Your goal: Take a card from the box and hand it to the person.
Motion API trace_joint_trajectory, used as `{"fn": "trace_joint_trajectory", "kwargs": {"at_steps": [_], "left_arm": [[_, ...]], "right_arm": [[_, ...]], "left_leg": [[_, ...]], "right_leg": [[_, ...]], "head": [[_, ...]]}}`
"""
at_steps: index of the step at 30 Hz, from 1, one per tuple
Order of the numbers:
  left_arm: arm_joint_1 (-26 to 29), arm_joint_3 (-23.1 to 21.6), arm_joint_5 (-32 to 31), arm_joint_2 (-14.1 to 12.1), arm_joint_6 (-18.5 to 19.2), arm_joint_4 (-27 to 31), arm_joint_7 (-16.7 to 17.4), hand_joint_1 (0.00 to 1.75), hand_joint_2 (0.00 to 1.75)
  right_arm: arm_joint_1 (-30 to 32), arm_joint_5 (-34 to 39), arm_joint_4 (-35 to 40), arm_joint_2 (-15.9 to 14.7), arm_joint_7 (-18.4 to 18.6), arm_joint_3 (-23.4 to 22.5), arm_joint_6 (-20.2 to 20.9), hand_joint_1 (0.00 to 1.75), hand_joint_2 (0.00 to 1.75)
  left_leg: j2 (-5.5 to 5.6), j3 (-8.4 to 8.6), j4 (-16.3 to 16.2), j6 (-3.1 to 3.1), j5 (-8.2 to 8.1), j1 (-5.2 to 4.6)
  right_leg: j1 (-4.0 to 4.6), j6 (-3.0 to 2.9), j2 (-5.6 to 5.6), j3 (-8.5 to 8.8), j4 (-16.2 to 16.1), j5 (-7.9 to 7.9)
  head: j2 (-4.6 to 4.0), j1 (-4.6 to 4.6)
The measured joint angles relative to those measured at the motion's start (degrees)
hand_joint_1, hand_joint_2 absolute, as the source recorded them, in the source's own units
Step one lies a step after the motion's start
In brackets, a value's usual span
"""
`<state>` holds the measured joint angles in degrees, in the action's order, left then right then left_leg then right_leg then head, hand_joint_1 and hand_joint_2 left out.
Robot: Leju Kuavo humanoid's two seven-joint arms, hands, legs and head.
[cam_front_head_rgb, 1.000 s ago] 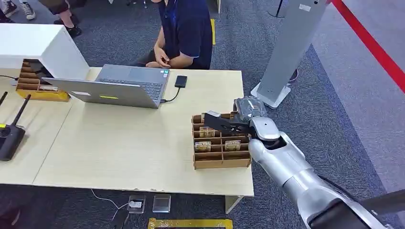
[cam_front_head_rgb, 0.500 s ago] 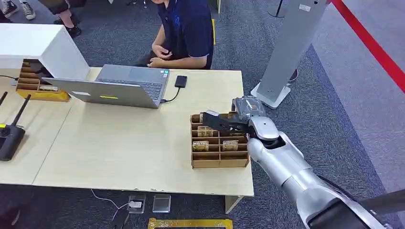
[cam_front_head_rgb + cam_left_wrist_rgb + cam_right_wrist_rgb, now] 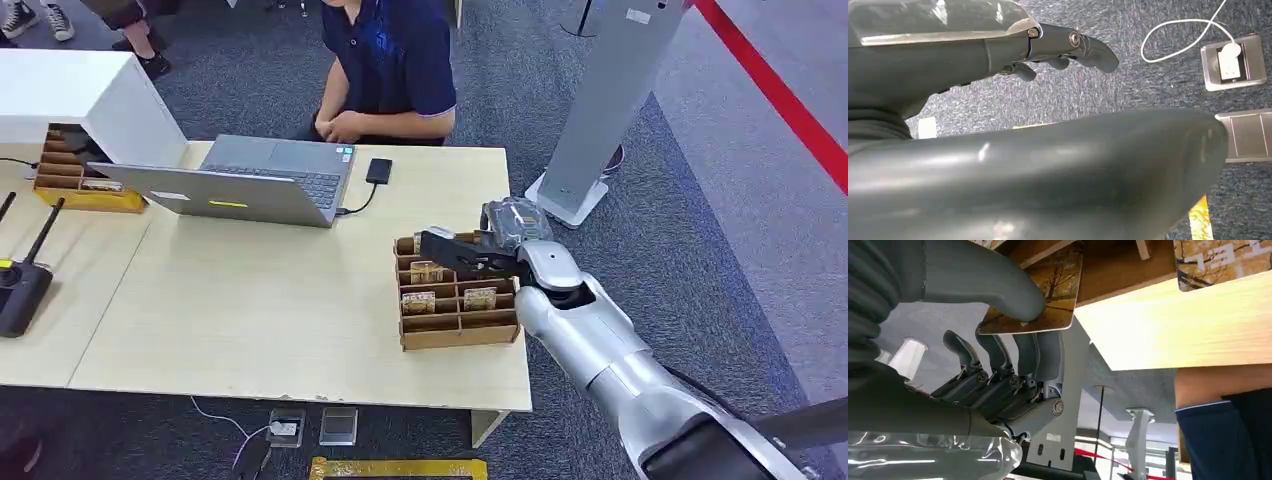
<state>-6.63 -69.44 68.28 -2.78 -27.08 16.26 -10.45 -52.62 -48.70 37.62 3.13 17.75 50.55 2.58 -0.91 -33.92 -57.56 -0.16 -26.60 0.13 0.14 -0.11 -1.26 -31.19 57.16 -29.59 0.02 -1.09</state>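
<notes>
A brown cardboard box (image 3: 458, 336) with several compartments stands near the table's right front corner, with cards (image 3: 418, 302) upright in some of them. My right hand (image 3: 468, 256) reaches over the box's far rows. In the right wrist view the thumb and fingers of my right hand (image 3: 998, 355) pinch a card (image 3: 1048, 300) with a tree picture, its far end still inside a compartment. The person (image 3: 390, 60) in a dark blue shirt sits across the table. My left hand (image 3: 1058, 45) hangs over the carpet with nothing in it, fingers loosely apart.
An open laptop (image 3: 250, 180) and a small black device (image 3: 379, 170) lie at the table's far side. A white case (image 3: 80, 90), a second cardboard box (image 3: 75, 185) and a black radio (image 3: 20, 290) are at the left. A grey pillar (image 3: 610, 100) stands right of the table.
My right hand has drawn slightly toward the far left, and the box has shifted a little with it. The person has leaned to the right.
</notes>
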Motion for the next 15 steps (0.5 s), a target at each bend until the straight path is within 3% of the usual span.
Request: {"fn": "trace_joint_trajectory", "kwargs": {"at_steps": [10,15], "left_arm": [[0.0,0.0,0.0,0.0,0.0,0.0,0.0,0.0,0.0],[0.0,0.0,0.0,0.0,0.0,0.0,0.1,0.0,0.0]], "right_arm": [[0.0,0.1,0.2,0.0,0.0,-0.5,-0.1,1.52,1.75],[0.0,0.2,0.8,-0.2,0.2,-0.6,-0.2,1.64,1.75]], "left_leg": [[0.0,0.01,0.0,0.0,0.0,0.0],[0.0,0.01,0.0,0.0,0.0,0.0]], "right_leg": [[0.0,0.0,0.0,0.0,0.0,0.0],[0.0,0.0,0.0,0.0,0.0,0.0]], "head": [[0.0,0.02],[0.0,0.02]]}}
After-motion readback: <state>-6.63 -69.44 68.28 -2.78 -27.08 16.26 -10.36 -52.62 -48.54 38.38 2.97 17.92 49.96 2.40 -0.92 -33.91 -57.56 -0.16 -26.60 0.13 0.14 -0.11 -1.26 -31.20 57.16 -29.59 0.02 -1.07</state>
